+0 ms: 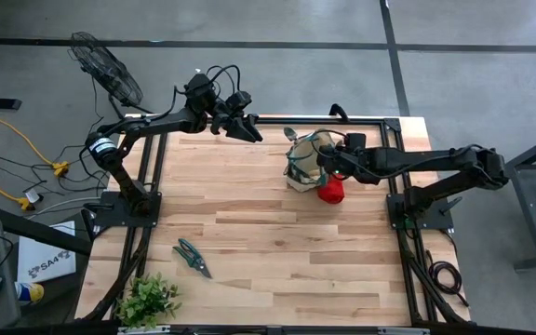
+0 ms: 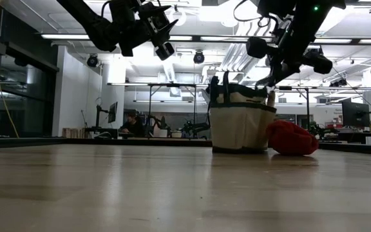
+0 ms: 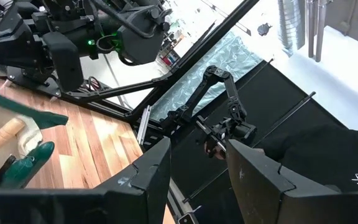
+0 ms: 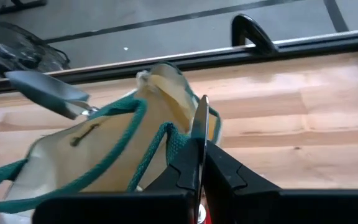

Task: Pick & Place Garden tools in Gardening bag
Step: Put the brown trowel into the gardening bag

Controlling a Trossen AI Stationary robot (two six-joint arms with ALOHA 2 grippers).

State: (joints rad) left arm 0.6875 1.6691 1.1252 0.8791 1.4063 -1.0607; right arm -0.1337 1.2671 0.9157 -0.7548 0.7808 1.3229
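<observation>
At the near edge of the wooden table (image 1: 277,261) a leafy green plant (image 1: 147,298) sits at the left corner, and just beyond it a pair of green-handled pruning shears (image 1: 192,257) lies flat on the boards, well apart from everything else. Farther back on the right side, the gardening bag (image 1: 303,163) stands upright, with a metal trowel (image 4: 45,90) poking out of its top and green loop handles draped over the rim. A red cloth bundle (image 1: 331,189) rests on the table touching the bag's side. The right gripper (image 4: 197,168) hangs at the bag's rim from the right, its fingers clenched on a thin metal blade-like piece that stands edge-on between them; what tool it belongs to cannot be told. At the far edge, the left gripper (image 3: 197,165) hovers high above the table's back rail, its fingers parted and holding nothing, pointing toward the bag. Beyond the table a fan (image 1: 105,70) stands on the floor.
</observation>
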